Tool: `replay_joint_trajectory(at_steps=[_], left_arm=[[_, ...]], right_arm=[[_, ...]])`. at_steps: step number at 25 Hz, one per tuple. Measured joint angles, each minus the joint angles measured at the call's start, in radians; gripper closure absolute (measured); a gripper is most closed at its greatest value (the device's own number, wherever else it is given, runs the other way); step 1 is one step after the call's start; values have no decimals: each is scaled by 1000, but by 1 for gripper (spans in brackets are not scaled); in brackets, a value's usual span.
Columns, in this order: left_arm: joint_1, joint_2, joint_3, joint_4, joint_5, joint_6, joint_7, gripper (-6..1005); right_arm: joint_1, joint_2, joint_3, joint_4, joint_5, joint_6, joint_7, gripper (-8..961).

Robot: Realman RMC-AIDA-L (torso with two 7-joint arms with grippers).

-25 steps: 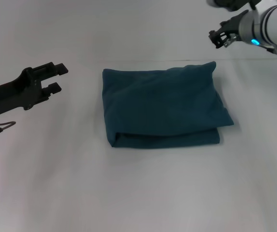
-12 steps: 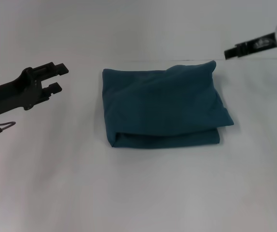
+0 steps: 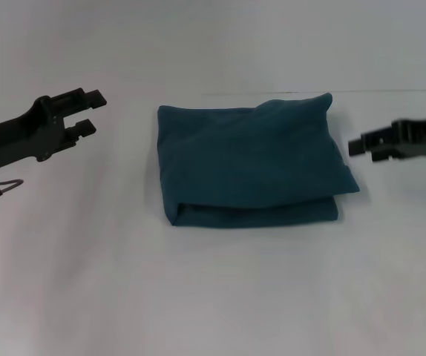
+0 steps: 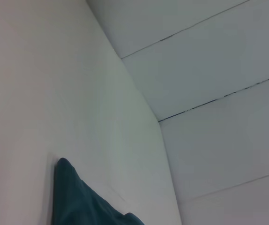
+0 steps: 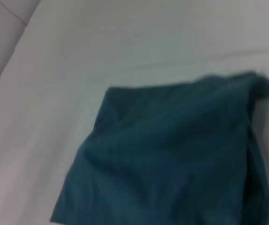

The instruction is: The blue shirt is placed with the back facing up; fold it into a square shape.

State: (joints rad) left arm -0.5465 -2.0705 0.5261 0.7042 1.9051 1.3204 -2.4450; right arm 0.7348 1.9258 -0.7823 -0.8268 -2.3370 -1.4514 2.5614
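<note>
Change since earlier: right gripper (image 3: 355,146) has come down from the far right corner to sit low, just beside the shirt's right edge; left gripper (image 3: 88,111) has barely shifted; the shirt has not moved.

Left gripper: hovers over the bare white surface (image 3: 213,297), well apart from the shirt's left edge; its two fingers (image 3: 94,97) stand apart with nothing between them.

Blue shirt (image 3: 251,163): lies in the middle of the surface as a compact, oblong bundle, plain side up, folded layers showing along the near edge, far right corner puffed up, and a flap of cloth sticking out at the right side.

Right gripper: near the protruding right flap, not clearly touching it; whether its fingers are open or closed I cannot tell.

Step in hand: by my reading the folding is essentially finished, and this is a last tidy or a pulling away.

Next move: if any, it calls for tucking the right flap in and flattening the raised corner without disturbing the stacked layers.

Left wrist view: shows only a corner of the blue shirt (image 4: 78,201) against the surface and a panelled wall, no fingers.

Right wrist view: looks across the blue shirt (image 5: 172,154) from close by, showing its wrinkled top, which the head view renders flatter; no fingers appear.
</note>
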Motion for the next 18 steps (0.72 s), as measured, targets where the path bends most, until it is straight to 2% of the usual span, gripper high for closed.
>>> replay_joint_trajectory(at_steps=[3,8,18], left_arm=[[-5,3,1,-3,0,0,8,324],[-12,2,9,-7,0,-1,11,323],[-4,-4,11,-8,0,1,11,324]], right_arm=[[-23,8,7,38,3,43,-18,333],[-27,35,12,78,4,138,-68,336],[36,44,-25,223,-6,296,-87,342]])
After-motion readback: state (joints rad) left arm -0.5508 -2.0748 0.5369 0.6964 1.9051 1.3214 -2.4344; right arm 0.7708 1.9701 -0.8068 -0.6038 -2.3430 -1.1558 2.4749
